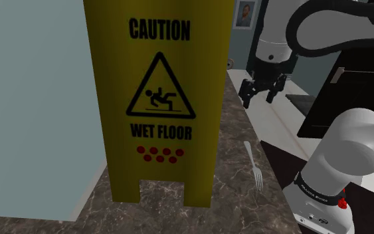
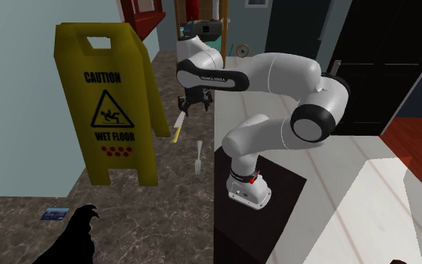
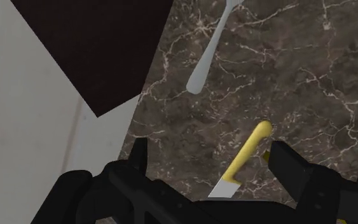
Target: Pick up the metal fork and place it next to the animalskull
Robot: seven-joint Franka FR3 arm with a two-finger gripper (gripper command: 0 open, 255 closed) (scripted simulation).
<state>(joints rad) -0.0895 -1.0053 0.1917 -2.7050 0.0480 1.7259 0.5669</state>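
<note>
A pale grey fork (image 1: 254,165) lies flat on the dark marbled surface (image 1: 232,139), near the stand's corner. The fork (image 2: 199,157) has its tines toward the second exterior view's bottom. My gripper (image 1: 261,95) hangs open above the surface, beyond the fork and holding nothing. In the wrist view the fork's handle (image 3: 208,56) lies ahead of the gripper (image 3: 212,162), whose fingers (image 3: 137,154) stand apart. A jagged black shape (image 2: 73,238), possibly the animal skull, sits at the second exterior view's lower left.
A yellow-handled knife (image 2: 178,127) lies right under the gripper, its handle (image 3: 248,154) between the open fingers without touching them. A tall yellow wet-floor sign (image 2: 112,112) stands close to the fork. The dark stand (image 2: 254,217) borders the fork. A small blue item (image 2: 55,214) lies near the black shape.
</note>
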